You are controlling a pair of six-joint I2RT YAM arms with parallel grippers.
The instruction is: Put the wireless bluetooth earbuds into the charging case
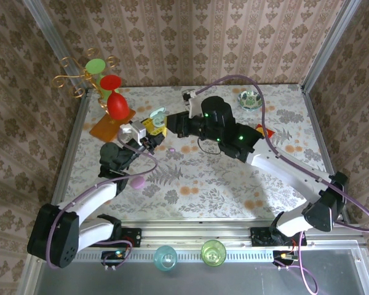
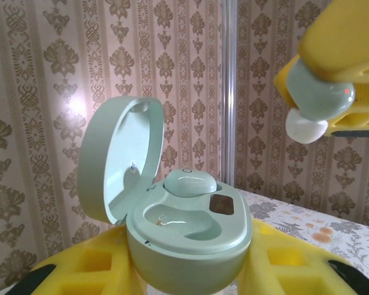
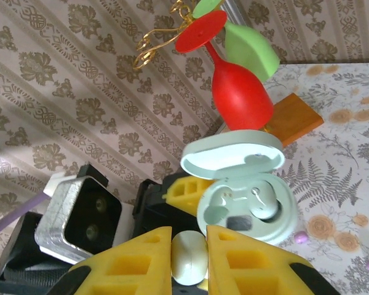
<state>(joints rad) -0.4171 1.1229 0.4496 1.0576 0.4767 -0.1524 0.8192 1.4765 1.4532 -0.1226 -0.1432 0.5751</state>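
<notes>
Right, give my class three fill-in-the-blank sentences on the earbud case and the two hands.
The lid of the mint-green pebble-shaped plastic charging case stands ____.
Inside it sits ____ small mint-green plastic earbud beside an empty slot.
A second such earbud is pinched by the ____ hand, between its yellow fingers.
Missing words: open; one; right.

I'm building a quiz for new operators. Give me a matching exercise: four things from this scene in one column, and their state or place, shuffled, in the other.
1 charging case
2 lid
3 red glass
4 right gripper

A swung open
B beside the green glass
C shut on an earbud
D held by the left gripper

Pairs: 1-D, 2-A, 3-B, 4-C
</notes>
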